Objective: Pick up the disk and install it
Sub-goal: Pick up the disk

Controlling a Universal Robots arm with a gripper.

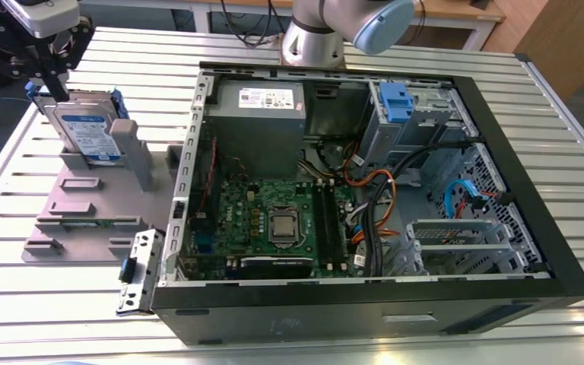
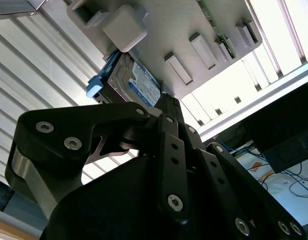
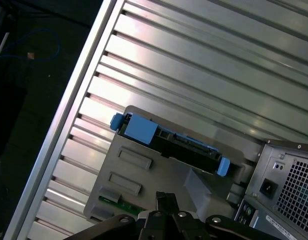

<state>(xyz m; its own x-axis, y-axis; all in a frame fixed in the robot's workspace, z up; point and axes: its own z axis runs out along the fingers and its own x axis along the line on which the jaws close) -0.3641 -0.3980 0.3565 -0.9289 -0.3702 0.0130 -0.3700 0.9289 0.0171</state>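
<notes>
Hovering at about ten o'clock in the exterior view, my black pincer [image 1: 54, 87] is hanging just above the flat rectangular silver-grey metal disk [image 1: 84, 133] with its white-and-blue label and blue plastic rails. My pincer is together and not clamped on anything. The disk is standing upright on its edge in the grey plastic holder block [image 1: 84, 201], which is lying on the ribbed aluminium table [image 1: 28, 304]. In the second wrist view the disk [image 2: 138, 82] is showing its label close to my black linkage; I cannot tell whether they are touching. In the first wrist view I am looking down on the disk [image 3: 169, 142], seeing its dark upper edge with a blue rail end at each side. The open black computer tower [image 1: 373, 312] is lying on its side at three o'clock from the holder block, just beside it. Inside it, a small blue plastic clip [image 1: 395, 103] is sitting in the metal drive cage [image 1: 429, 122] at about one o'clock, well apart from the disk.
</notes>
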